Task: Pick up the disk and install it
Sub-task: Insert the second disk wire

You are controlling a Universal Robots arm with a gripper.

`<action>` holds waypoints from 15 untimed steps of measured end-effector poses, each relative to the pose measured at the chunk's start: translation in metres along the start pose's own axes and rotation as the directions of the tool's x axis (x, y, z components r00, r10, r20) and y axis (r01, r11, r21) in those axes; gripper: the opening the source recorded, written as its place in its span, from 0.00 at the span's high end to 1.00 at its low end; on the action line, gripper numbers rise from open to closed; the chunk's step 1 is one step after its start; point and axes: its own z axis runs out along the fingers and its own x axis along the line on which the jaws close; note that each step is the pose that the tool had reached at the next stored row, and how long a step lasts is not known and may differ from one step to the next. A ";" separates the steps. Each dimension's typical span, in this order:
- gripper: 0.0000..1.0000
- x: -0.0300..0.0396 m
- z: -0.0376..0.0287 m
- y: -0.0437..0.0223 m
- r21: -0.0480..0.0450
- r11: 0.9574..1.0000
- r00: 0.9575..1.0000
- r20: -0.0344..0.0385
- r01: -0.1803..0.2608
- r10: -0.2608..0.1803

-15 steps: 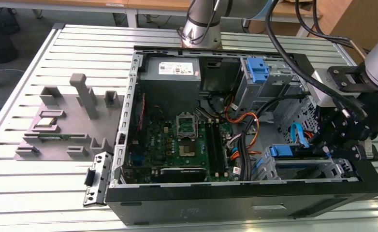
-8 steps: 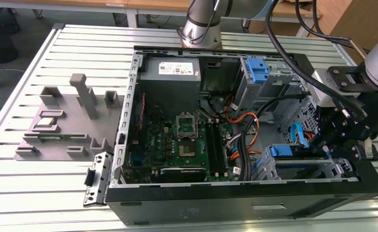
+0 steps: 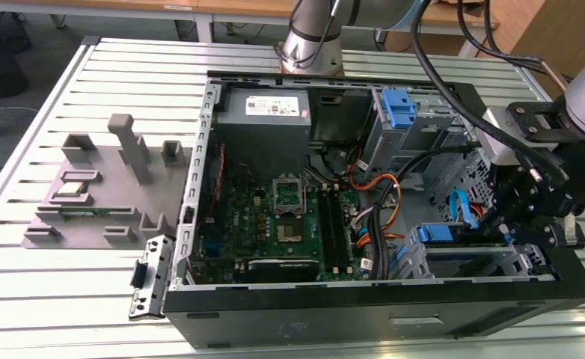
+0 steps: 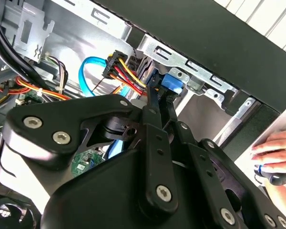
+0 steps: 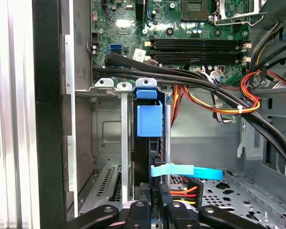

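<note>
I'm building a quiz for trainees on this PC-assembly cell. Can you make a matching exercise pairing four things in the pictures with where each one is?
Things:
1. disk
2. power-supply box
3. grey fixture block
4. person's hand

Places:
A. on the slatted table, to the exterior view's left of the case
B. standing on edge in the drive cage
C. inside the case, against its far wall in the exterior view
D. outside the case's black wall, in the second wrist view

Pairs: 1-B, 2-C, 3-A, 4-D
</note>
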 end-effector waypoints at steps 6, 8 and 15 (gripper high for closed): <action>0.81 -0.0001 -0.0045 0.0011 0.003 1.000 1.000 0.011 0.000 0.000; 0.81 0.0000 -0.0049 0.0051 0.009 1.000 1.000 0.012 0.000 0.000; 0.81 0.0002 -0.0041 0.0132 0.022 1.000 1.000 0.019 0.000 0.000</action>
